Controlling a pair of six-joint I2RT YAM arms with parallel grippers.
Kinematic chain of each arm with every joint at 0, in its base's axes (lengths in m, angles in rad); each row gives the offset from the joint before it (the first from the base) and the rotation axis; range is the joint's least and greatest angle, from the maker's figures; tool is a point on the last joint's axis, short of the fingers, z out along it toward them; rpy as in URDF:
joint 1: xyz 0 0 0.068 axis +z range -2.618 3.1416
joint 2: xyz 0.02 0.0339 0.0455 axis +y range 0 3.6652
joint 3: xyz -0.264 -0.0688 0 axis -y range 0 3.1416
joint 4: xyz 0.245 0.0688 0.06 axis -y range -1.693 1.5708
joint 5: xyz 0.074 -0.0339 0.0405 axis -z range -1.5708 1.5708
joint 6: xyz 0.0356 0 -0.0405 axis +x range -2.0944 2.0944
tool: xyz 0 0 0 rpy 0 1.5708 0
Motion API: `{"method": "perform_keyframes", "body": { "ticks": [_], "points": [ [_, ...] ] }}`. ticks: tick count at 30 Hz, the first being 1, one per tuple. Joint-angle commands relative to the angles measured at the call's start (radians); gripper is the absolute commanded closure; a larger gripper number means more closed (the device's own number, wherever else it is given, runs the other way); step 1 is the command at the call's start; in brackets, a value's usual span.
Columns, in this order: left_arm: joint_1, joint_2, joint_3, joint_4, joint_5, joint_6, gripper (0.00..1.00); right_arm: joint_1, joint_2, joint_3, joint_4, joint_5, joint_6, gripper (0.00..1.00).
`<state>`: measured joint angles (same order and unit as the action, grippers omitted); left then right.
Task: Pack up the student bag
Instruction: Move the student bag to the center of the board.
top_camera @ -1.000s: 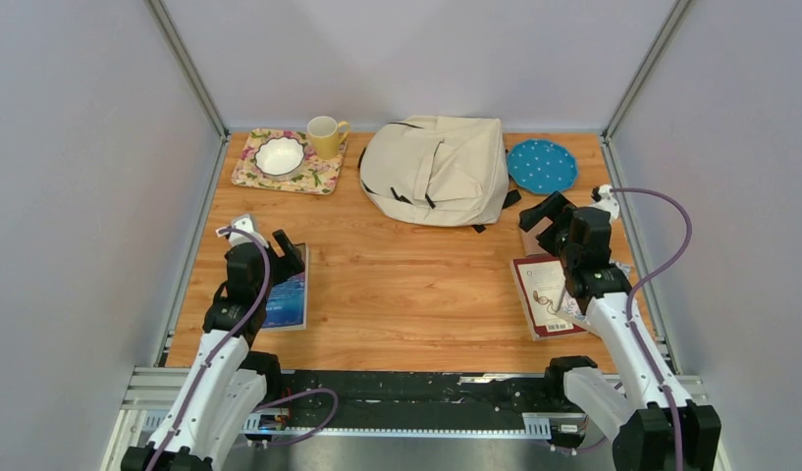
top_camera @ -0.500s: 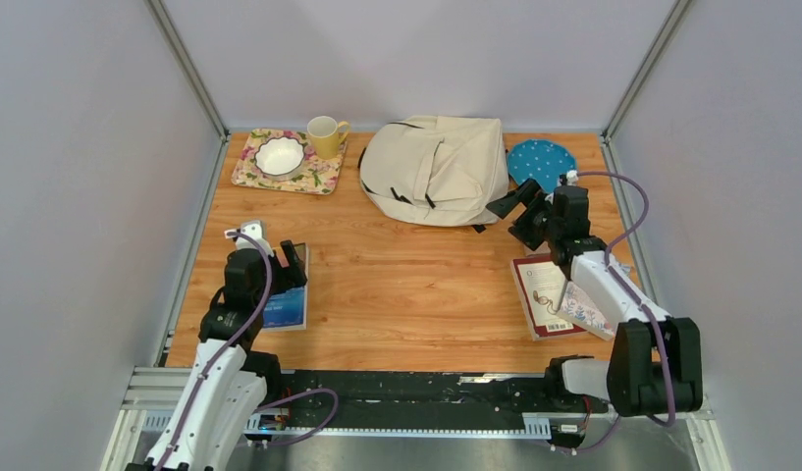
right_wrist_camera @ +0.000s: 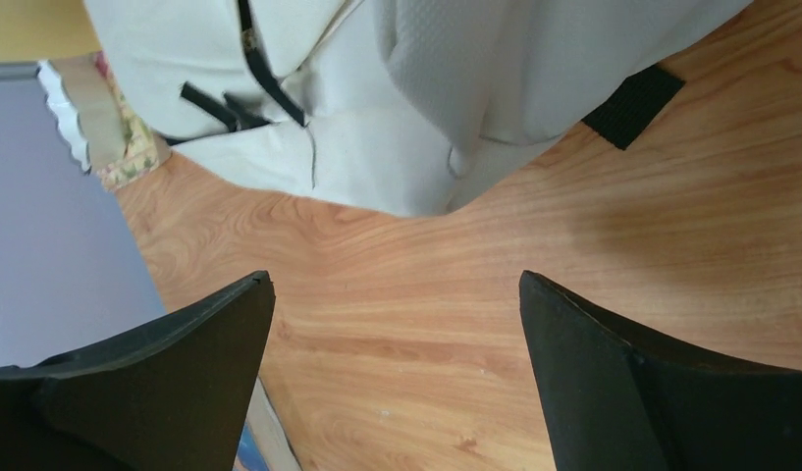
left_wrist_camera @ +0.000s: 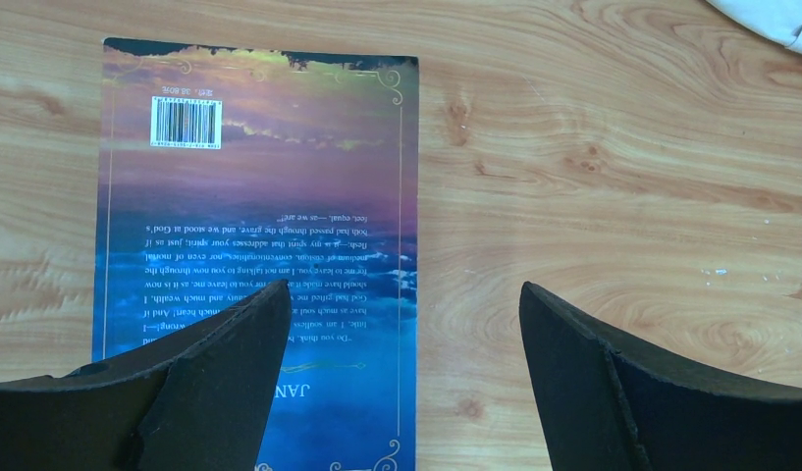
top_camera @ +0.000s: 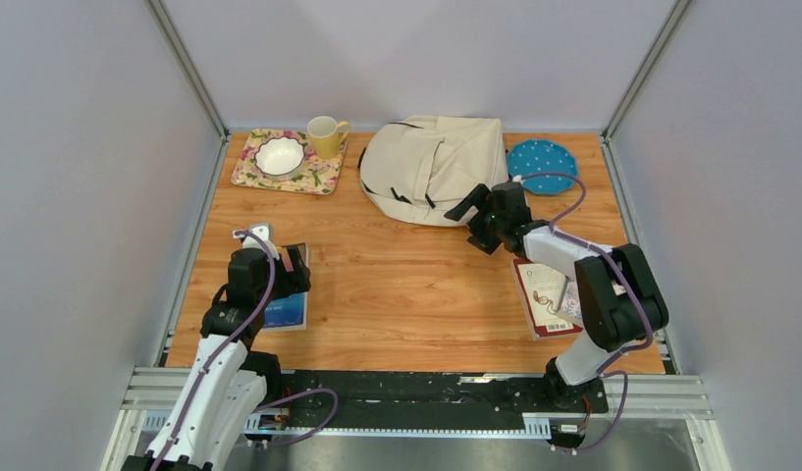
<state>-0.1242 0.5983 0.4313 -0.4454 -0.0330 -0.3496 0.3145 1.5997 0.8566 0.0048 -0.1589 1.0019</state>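
Top camera: fixed, high behind the arm bases, looking down and forward. It takes in the whole table (top_camera: 406,285) from far off.

Left wrist camera: rides behind the left gripper (left_wrist_camera: 401,286), faces straight down, close over a blue book (left_wrist_camera: 259,226) (its print reads upside down).

Right wrist camera: behind the right gripper (right_wrist_camera: 394,275), low and tilted, facing the near edge of the bag (right_wrist_camera: 426,98) at close range.

Shared: book and bag both show in the top view. The two wrist views partly overlap.
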Motion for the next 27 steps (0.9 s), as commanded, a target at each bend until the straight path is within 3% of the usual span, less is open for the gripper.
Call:
{"method": "perform_keyframes", "body": {
  "ticks": [1,5,8,9,14,17,18,23,27],
  "points": [
    [-0.002,-0.006,0.029,0.019,0.013,0.023,0.07,0.034,0.075,0.081,0.002,0.197,0.072,0.01],
    [-0.002,-0.008,0.030,0.013,0.010,0.024,0.07,0.032,0.160,0.108,0.006,0.237,0.087,0.01],
    [-0.002,-0.014,0.027,0.011,0.007,0.021,0.07,0.029,0.206,0.110,0.011,0.268,0.096,0.09],
    [0.000,-0.015,0.026,0.011,0.008,0.021,0.07,0.025,0.215,0.102,0.014,0.271,0.096,0.21],
    [-0.002,-0.012,0.027,0.011,0.015,0.021,0.07,0.011,0.230,0.056,0.087,0.248,0.093,0.39],
    [0.000,-0.006,0.027,0.008,0.024,0.021,0.07,0.008,0.206,0.042,0.089,0.246,0.069,0.58],
    [0.000,-0.006,0.027,0.008,0.027,0.023,0.07,0.005,0.198,0.036,0.089,0.246,0.063,0.70],
    [0.000,-0.008,0.027,0.010,0.025,0.027,0.07,0.005,0.119,0.003,0.090,0.245,0.017,1.00],
    [-0.002,-0.009,0.029,0.010,0.056,0.035,0.07,0.005,0.060,-0.011,0.089,0.199,-0.055,1.00]
  ]
}}
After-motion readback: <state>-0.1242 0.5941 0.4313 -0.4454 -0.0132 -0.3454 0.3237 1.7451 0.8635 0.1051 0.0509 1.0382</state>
